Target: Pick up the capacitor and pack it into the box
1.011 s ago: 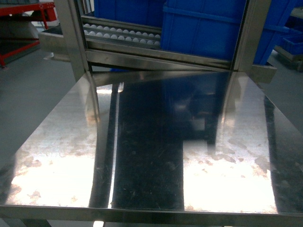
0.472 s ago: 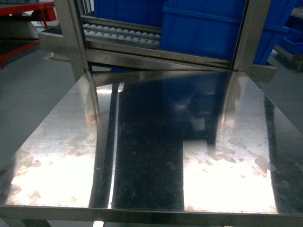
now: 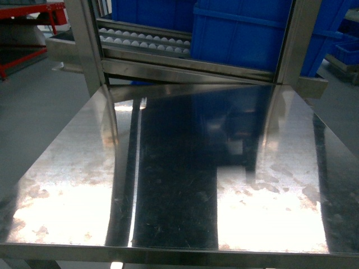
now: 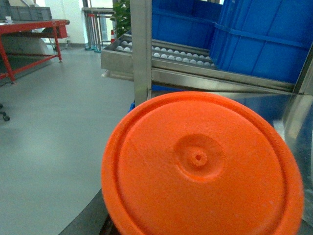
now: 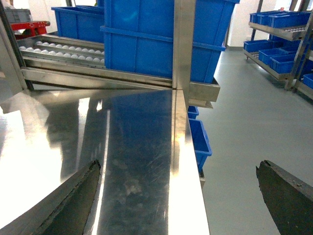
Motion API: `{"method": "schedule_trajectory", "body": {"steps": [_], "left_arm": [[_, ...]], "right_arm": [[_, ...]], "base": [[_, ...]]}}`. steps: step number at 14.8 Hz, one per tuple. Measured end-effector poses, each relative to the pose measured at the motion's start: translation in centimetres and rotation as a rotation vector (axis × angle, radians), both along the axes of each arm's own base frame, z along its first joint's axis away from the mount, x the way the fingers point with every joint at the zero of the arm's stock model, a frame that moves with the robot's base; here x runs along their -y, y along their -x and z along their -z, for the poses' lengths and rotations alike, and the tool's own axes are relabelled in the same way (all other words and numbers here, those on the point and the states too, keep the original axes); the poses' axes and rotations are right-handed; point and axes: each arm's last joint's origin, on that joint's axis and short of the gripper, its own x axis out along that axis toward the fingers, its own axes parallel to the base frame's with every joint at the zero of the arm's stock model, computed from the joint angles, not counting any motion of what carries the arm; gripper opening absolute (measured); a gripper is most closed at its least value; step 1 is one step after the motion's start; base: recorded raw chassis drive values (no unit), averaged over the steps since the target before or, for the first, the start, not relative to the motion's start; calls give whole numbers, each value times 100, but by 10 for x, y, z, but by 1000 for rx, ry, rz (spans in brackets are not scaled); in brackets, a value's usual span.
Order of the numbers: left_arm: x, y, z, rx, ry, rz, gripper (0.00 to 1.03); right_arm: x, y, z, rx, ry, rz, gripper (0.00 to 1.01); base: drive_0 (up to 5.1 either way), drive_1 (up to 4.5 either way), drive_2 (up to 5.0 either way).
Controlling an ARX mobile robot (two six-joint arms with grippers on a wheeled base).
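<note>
Task looked under way: orange disc, maybe the capacitor, and blue boxes visible. Steel table [image 3: 168,185] bare across frame centre. Right gripper [image 5: 178,196] fingers spread wide, empty. Left claw behind orange disc [image 4: 200,166]; seems to hold it.

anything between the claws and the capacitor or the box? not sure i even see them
Cannot judge: the orange disc in the left claw may be the capacitor, and blue boxes show on the rack. The right claw is open over the steel table, with blue bins on the rack beyond. An orange disc fills most of the left wrist view, close to the camera.
</note>
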Motion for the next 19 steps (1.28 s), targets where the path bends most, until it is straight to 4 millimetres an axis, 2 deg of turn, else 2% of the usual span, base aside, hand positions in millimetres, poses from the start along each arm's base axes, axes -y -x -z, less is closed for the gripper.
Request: {"method": "schedule_trajectory", "body": {"steps": [19], "left_arm": [[0,0,0,4,0,0,44]], "right_arm": [[0,0,0,3,0,0,98]], "base": [[0,0,0]]}}
